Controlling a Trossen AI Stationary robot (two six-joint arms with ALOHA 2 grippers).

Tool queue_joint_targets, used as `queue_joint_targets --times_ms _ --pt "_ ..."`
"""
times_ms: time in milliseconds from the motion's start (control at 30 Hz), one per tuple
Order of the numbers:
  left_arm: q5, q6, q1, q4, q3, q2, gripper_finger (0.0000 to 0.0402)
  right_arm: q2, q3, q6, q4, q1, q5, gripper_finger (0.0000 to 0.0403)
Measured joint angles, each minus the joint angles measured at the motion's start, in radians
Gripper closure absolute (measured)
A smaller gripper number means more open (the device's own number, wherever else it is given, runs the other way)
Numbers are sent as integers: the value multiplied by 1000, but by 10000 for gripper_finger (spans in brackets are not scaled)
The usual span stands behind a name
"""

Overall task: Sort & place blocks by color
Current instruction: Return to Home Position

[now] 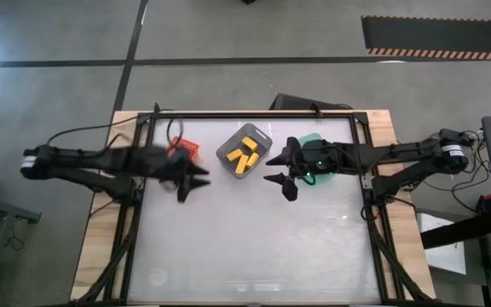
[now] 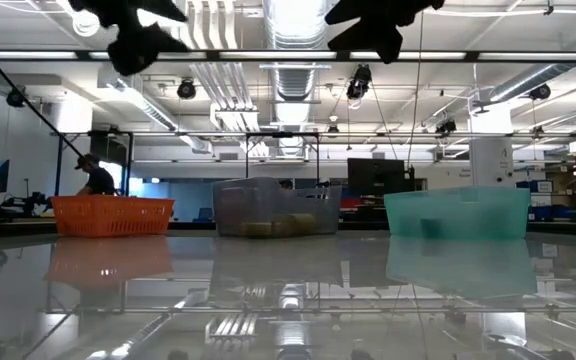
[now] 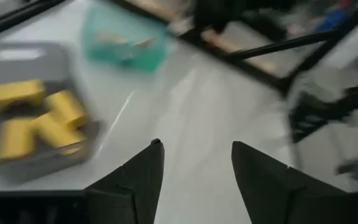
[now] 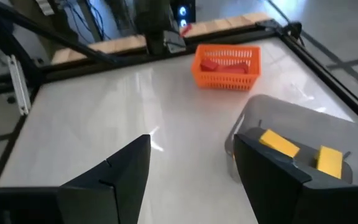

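- Blocks: all sit in bins, none in either gripper.
- left gripper (image 3: pixel 196 144): fingers spread wide, empty, up off the table (image 1: pixel 245 247).
- orange bin (image 2: pixel 113 215): just behind the left gripper and partly under its arm, red blocks (image 4: pixel 222 65) inside.
- grey bin (image 4: pixel 291 118): between the two grippers and a little beyond their tips, yellow blocks (image 1: pixel 245 155) inside.
- right gripper (image 4: pixel 192 138): fingers wide apart, empty, also up off the table.
- green bin (image 2: pixel 458 212): under the right arm just behind its gripper, pale tan blocks (image 3: pixel 124 41) inside.

Top-down, low-level, two wrist views.
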Motion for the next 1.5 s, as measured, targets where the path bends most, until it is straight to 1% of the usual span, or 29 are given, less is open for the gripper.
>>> queue_joint_targets --times_ms 100,167,267,333,467,600,767,867,933,1000,1067,1167,1267,1500 --pt "-98 -20 -151 162 -101 -54 242 -29 -68 3 87 0 0 184" --pt "-146 -10 -233 255 -165 -82 257 -54 -116 8 144 0 0 184" --pt "-155 6 -315 351 -254 -122 279 -96 -180 44 195 0 0 184" --pt "-155 9 -338 398 -298 -140 291 -127 -204 100 196 0 0 184" --pt "-156 7 -345 438 -360 -153 303 -175 -238 165 196 0 0 184" --pt "-156 6 -345 442 -410 -143 304 -189 -248 166 192 0 0 184" --pt "-156 6 -344 447 -469 -102 304 -185 -248 159 197 -1 -1 184" --pt "-157 6 -331 476 -554 -83 304 -163 -248 159 198 -49 -29 184" --pt "-159 6 -330 588 -633 -91 304 -148 -252 159 207 -77 -18 184" --pt "-158 6 -331 749 -720 -120 304 -149 -282 159 236 -100 -12 184" --pt "-159 6 -327 873 -789 -137 304 -161 -322 159 228 -108 -20 184" --pt "-161 6 -317 871 -788 -172 304 -224 -390 159 209 -114 3 184" --pt "-160 6 -305 898 -775 -199 304 -323 -455 159 202 -101 8 184" --pt "-161 6 -297 876 -785 -306 304 -601 -577 159 154 -71 6 184"
